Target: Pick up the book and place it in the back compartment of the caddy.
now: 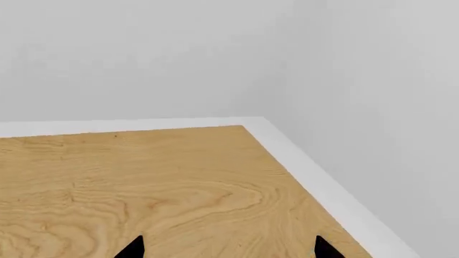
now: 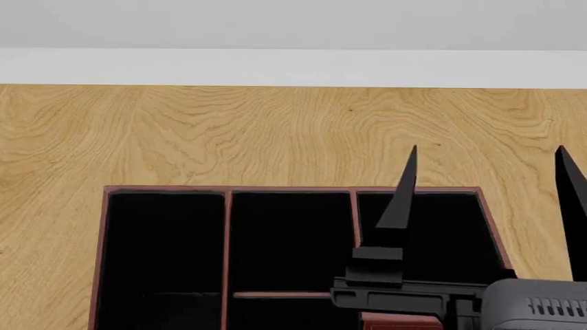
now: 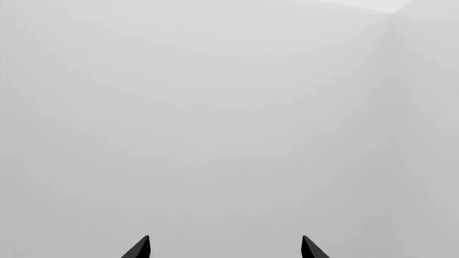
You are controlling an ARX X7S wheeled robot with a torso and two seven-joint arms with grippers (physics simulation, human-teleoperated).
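Right gripper (image 2: 486, 199) wide open, empty, raised above caddy (image 2: 227, 258) | back compartment (image 2: 289, 240) beside its left finger | book unseen | step: locate book, then grasp

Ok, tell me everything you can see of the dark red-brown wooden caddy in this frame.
The dark red-brown wooden caddy sits flat on the light wooden table, its near part cut off by the head view's lower edge. Thin red-brown walls frame black-lined sections: one at each side and a middle column split by a thin cross divider. No book shows inside. The open right gripper rises in front of its right section; contact can't be judged.
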